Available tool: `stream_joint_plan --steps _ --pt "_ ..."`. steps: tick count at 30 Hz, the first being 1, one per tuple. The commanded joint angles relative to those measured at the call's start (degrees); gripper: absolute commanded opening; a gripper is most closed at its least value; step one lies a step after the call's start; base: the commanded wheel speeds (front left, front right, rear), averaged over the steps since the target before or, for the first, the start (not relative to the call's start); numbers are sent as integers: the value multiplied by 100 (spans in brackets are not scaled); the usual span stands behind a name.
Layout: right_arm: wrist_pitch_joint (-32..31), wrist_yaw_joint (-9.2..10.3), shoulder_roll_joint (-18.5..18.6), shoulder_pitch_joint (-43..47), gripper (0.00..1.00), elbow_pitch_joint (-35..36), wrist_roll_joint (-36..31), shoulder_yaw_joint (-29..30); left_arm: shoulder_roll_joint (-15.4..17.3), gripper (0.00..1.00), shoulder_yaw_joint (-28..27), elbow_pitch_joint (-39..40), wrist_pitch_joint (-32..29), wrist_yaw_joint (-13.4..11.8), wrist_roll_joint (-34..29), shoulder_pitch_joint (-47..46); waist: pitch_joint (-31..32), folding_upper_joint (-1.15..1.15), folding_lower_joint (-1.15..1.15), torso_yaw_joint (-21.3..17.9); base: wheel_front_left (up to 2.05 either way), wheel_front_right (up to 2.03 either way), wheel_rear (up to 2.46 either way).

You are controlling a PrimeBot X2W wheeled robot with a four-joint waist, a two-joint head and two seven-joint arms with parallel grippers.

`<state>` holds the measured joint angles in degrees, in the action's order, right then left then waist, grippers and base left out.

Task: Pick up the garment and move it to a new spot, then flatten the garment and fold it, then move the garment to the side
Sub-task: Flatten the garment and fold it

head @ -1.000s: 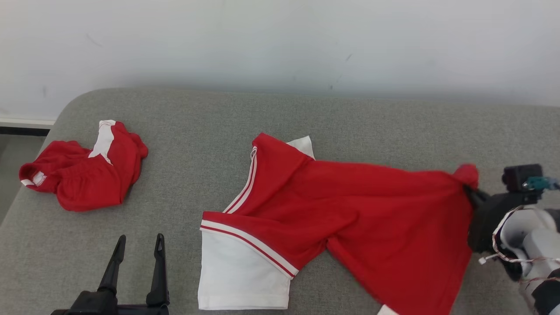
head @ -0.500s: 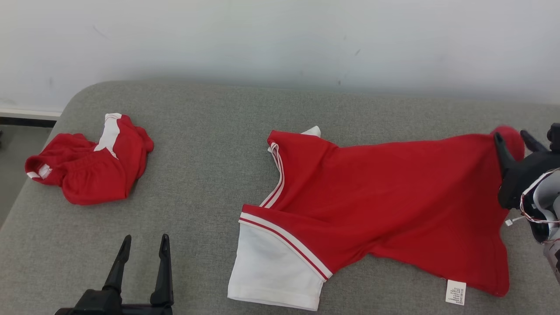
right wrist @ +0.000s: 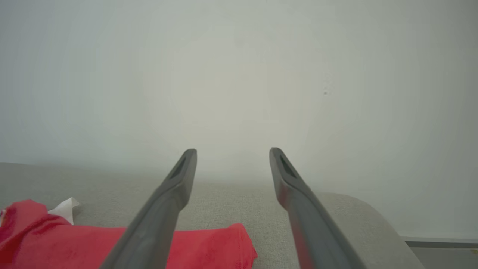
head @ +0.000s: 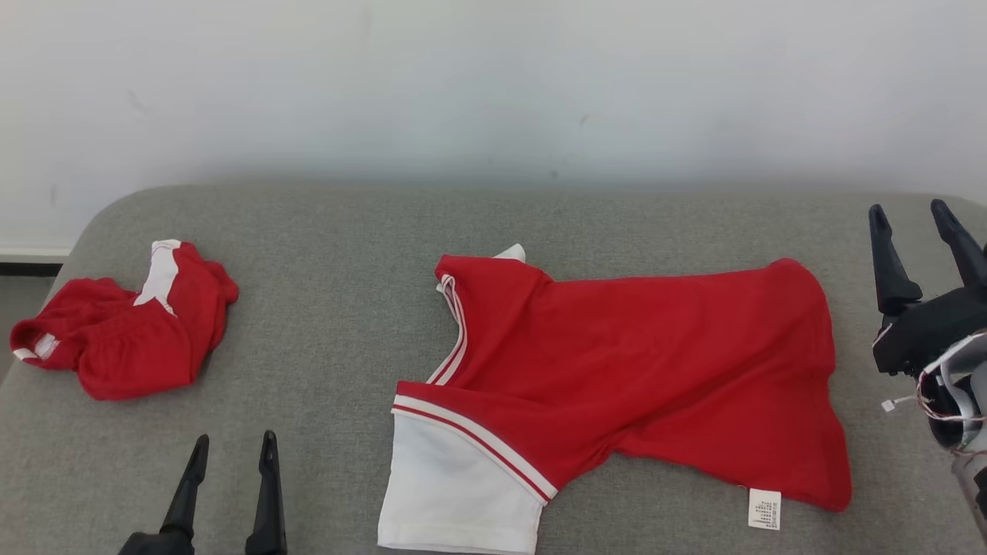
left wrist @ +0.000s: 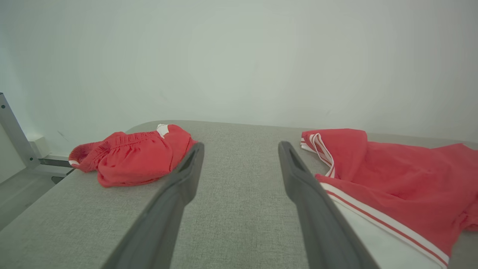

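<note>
Across the grey fabric cushion, the creased red-and-white jersey shirt is likely needing gentle outward tugs from the left gripper and right gripper, both jaws spread empty.

A grey fabric-covered cushion with rounded corners carried everything. A red shirt lay spread on it to the right of the middle. The shirt was mostly flat with a few creases, its hem toward the cushion's right end and its neck toward the centre. Its white sleeve, bordered by red and white stripes, rested on the fabric at the near side. A small white label showed at the near corner of the hem. Well apart, near the left end, a crumpled red and white garment sat in a heap.
</note>
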<state>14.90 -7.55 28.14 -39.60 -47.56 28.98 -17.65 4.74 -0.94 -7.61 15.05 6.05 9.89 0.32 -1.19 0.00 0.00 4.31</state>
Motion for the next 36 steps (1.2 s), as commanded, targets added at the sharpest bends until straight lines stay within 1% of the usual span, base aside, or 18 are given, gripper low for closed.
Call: stream_joint_plan --steps 1,6,7,8,14,19,24,29,32,36 --pt "31 14 -42 295 100 361 -88 200 -16 100 -21 62 18 -29 -51 139 126 0 0 -167 0 0 0" --pt "21 14 -366 1359 100 1614 -424 932 -16 100 -128 146 18 -32 -47 219 149 0 0 -343 0 0 0" --pt "21 14 -555 1811 100 2114 -577 1193 -20 100 -154 173 18 -28 -57 245 149 0 0 -390 0 0 0" --pt "21 14 -627 2018 100 2336 -649 1312 -21 100 -166 182 18 -27 -64 252 145 0 0 -411 0 0 0" --pt "22 14 -1132 3188 100 3387 -952 1894 -29 100 -189 199 18 -8 -84 242 137 0 0 -462 0 0 0" --pt "22 14 -1533 3998 100 4070 -1162 2172 -36 100 -199 200 18 11 -100 241 137 0 0 -464 0 0 0" --pt "15 14 -1848 4609 100 4509 -1332 2241 -43 100 -248 181 18 21 -114 290 129 0 0 -452 0 0 0" --pt "-59 14 -2075 4954 100 4697 -1392 2288 -24 100 -235 136 18 39 -142 330 127 0 0 -429 0 0 0" --pt "-40 14 -2129 5100 100 4716 -1388 2306 5 100 -247 127 18 35 -166 378 129 0 0 -425 0 0 0" --pt "-35 14 -2111 5143 100 4653 -1353 2298 29 100 -277 86 18 39 -158 444 140 0 0 -429 0 0 0"
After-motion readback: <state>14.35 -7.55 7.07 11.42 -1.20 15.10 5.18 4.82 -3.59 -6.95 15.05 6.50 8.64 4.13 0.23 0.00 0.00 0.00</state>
